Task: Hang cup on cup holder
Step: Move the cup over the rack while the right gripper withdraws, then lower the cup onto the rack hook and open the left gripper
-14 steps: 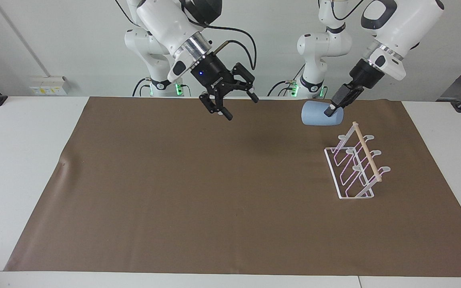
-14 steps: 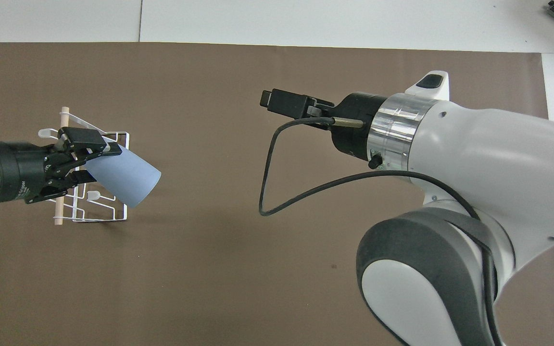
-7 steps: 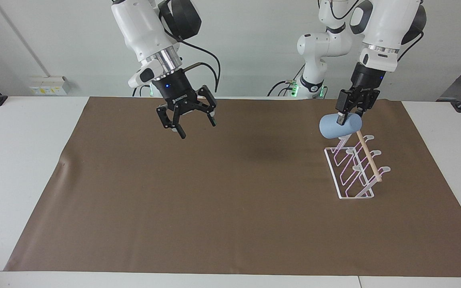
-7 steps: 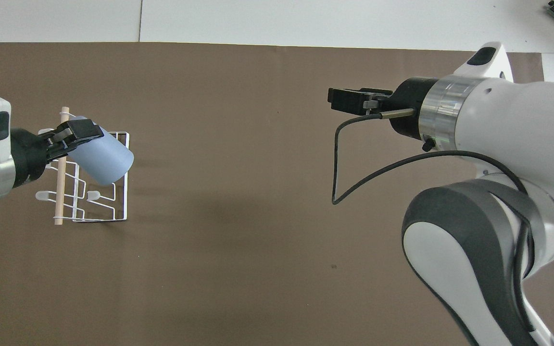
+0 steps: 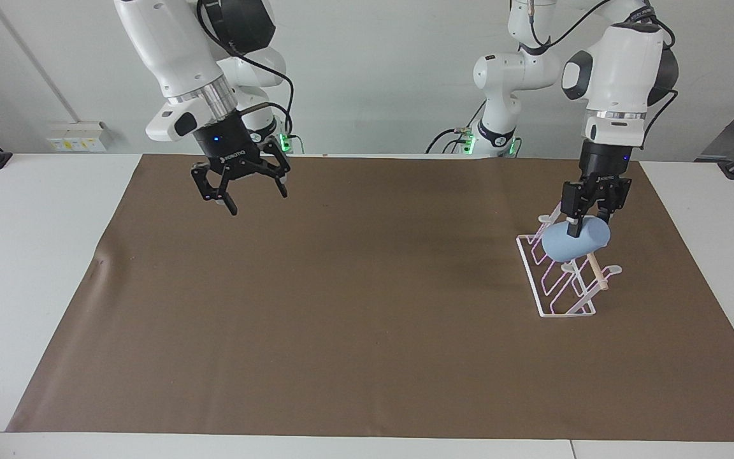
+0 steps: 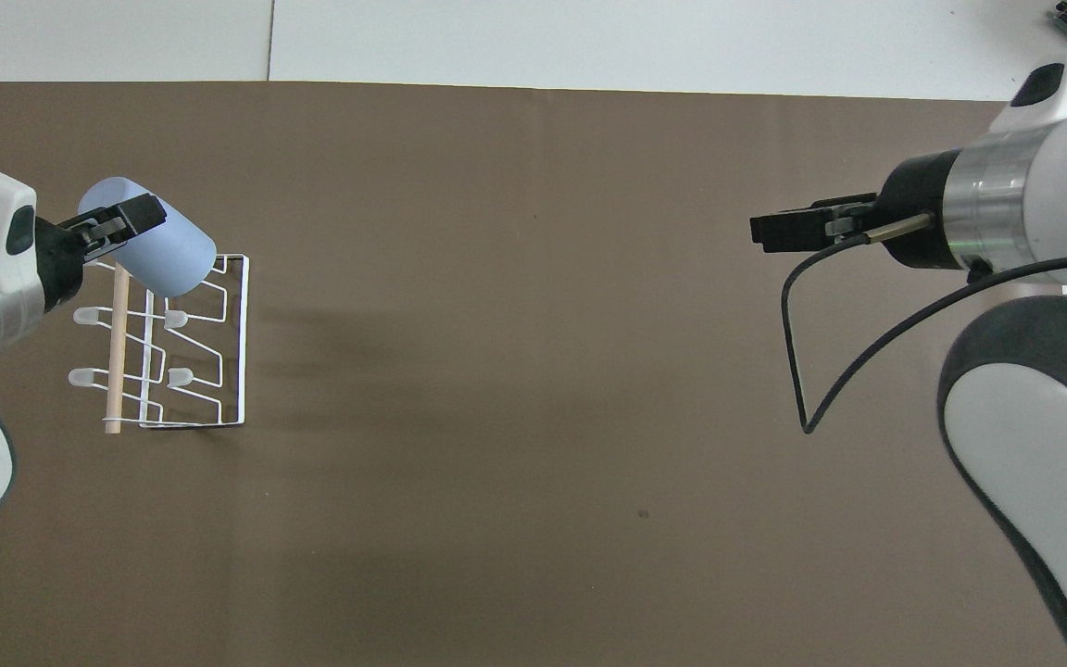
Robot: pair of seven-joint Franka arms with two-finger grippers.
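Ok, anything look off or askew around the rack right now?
Nothing stands out. The cup holder stands square on the brown mat. The left gripper holds the tilted cup over it, as a hang would need. The right gripper waits open above the mat.

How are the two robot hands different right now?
The left gripper is shut on the blue cup; the right gripper is open and holds nothing. The left gripper is over the white cup holder; the right gripper hangs over bare brown mat. Both are black, two-fingered and point downward.
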